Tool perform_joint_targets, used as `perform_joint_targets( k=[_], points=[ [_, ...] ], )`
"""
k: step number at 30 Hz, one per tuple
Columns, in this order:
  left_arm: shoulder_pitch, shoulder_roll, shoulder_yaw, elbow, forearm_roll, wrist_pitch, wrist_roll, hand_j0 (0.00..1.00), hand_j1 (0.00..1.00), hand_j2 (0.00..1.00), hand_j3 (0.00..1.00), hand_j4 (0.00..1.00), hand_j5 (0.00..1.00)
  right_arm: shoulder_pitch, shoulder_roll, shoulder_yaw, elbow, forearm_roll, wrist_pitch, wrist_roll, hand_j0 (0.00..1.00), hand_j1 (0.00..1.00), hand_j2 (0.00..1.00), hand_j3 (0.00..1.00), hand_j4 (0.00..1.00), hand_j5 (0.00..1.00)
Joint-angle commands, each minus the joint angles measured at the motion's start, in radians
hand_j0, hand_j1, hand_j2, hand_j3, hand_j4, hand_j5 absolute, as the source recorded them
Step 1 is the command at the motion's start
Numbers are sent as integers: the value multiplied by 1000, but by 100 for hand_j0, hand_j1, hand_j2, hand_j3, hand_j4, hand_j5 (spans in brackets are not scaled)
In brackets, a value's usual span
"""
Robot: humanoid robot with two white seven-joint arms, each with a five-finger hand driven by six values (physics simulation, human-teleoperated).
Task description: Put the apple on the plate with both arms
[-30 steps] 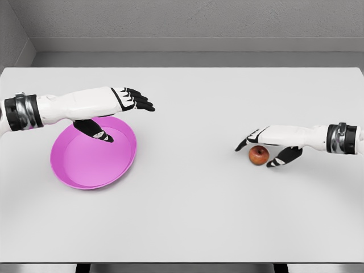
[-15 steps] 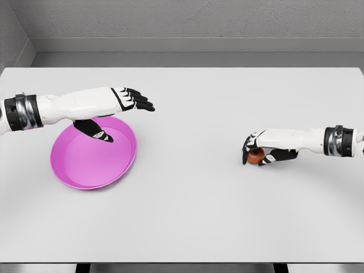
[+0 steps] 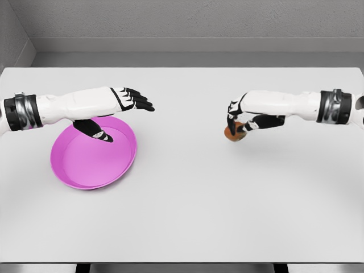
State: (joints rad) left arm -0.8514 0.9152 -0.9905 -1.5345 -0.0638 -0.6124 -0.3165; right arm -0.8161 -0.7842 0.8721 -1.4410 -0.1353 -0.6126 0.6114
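Since a second ago the right hand (image 3: 239, 120) has closed on the apple (image 3: 233, 132), lifted it off the desk (image 3: 187, 216) and carried it left, toward the middle. Right now its fingers (image 3: 232, 111) are curling tight around the apple, which is hanging above the surface, well apart from the pink plate (image 3: 94, 152). Meanwhile the left hand (image 3: 116, 108) is hovering over the plate's far edge just like before, fingers stretched out and relaxed, thumb dipping down, holding nothing at all.
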Motion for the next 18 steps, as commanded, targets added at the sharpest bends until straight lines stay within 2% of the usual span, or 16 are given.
perform_joint_targets(
  k=[1, 4, 5, 6, 7, 9, 11, 16, 18],
  points=[
    [0, 1, 1, 1, 7, 2, 0, 100, 100, 100, 100, 100, 100, -6, 77, 48, -21, -15, 2, -1, 23, 23, 23, 23, 23, 23],
    [0, -1, 1, -1, 7, 2, 0, 100, 100, 100, 100, 100, 100, -9, 92, 47, -13, -15, 2, -1, 24, 24, 24, 24, 24, 24],
    [0, -1, 1, 1, 7, 2, 0, 100, 100, 100, 100, 100, 100, -6, 89, 24, 2, -15, 2, -1, 29, 29, 29, 29, 29, 29],
    [0, -1, 1, 1, 6, 2, 0, 100, 100, 100, 100, 100, 100, 3, 85, -22, 22, -15, 2, -1, 46, 46, 46, 46, 46, 46],
    [2, -1, 1, 1, 6, 2, 0, 100, 100, 100, 100, 100, 100, 29, 77, -103, 73, -13, 2, -1, 100, 100, 100, 100, 100, 100],
    [0, -2, 0, -1, 6, 2, 0, 100, 100, 100, 100, 100, 100, 66, 34, -252, 186, -15, 2, -1, 100, 100, 100, 100, 100, 100],
    [0, -2, 0, -1, 6, 2, 0, 100, 100, 100, 100, 100, 100, 83, 5, -278, 261, -15, 2, -1, 100, 100, 100, 100, 100, 100],
    [-2, -9, 0, 1, -10, 2, -3, 100, 100, 100, 100, 100, 100, 130, 2, -288, 295, -12, 2, -1, 100, 100, 100, 100, 100, 100],
    [-5, -120, 0, 62, -25, 2, -3, 100, 100, 100, 100, 100, 100, 141, 0, -294, 303, -12, 2, -1, 100, 100, 100, 100, 100, 100]
  ],
)
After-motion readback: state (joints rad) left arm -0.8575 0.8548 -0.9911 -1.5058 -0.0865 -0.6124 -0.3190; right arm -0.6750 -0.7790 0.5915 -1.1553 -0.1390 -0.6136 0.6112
